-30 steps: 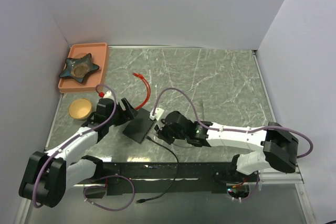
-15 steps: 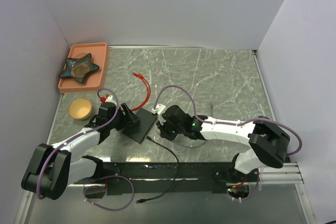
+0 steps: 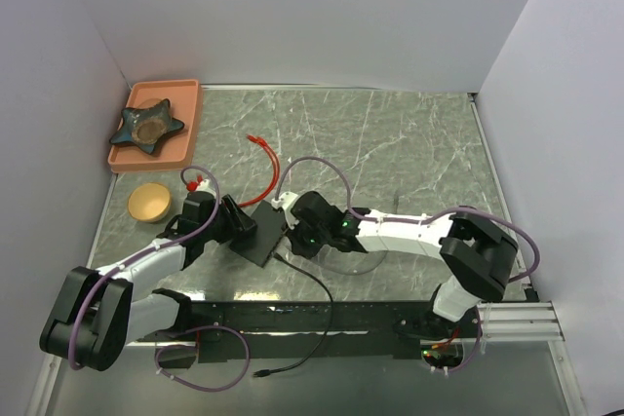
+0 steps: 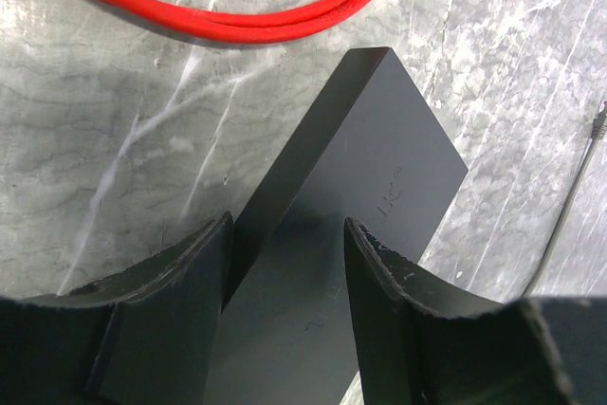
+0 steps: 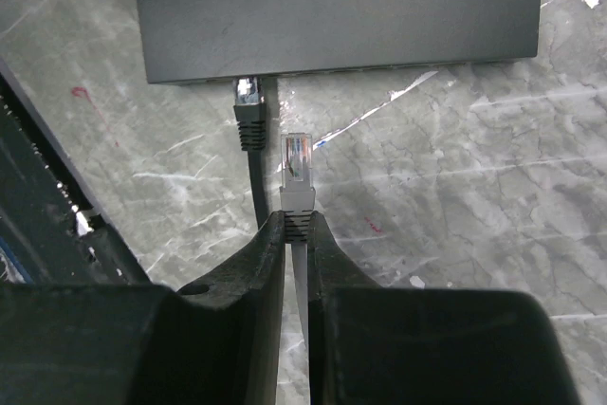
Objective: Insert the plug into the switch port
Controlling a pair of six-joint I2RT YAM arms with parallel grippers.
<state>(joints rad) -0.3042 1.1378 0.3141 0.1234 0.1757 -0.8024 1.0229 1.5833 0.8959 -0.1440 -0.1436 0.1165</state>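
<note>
The switch is a flat matte-black box lying near the table's front. Its port side faces the right wrist camera, but the free socket holes are too dark to make out. One port holds a black plug. My right gripper is shut on the white plug. That plug's clear tip points at the box edge, a short gap away, just right of the black plug. My left gripper straddles the box's other end, its jaws apart on either side.
A red cable loops just behind the box. A black cable trails from it over the front edge. An orange tray with a star-shaped dish sits back left, a round yellow bowl below it.
My right gripper has moved down with the white plug, near the box's port side. My left gripper has slid over the box's end and its jaws have narrowed.
</note>
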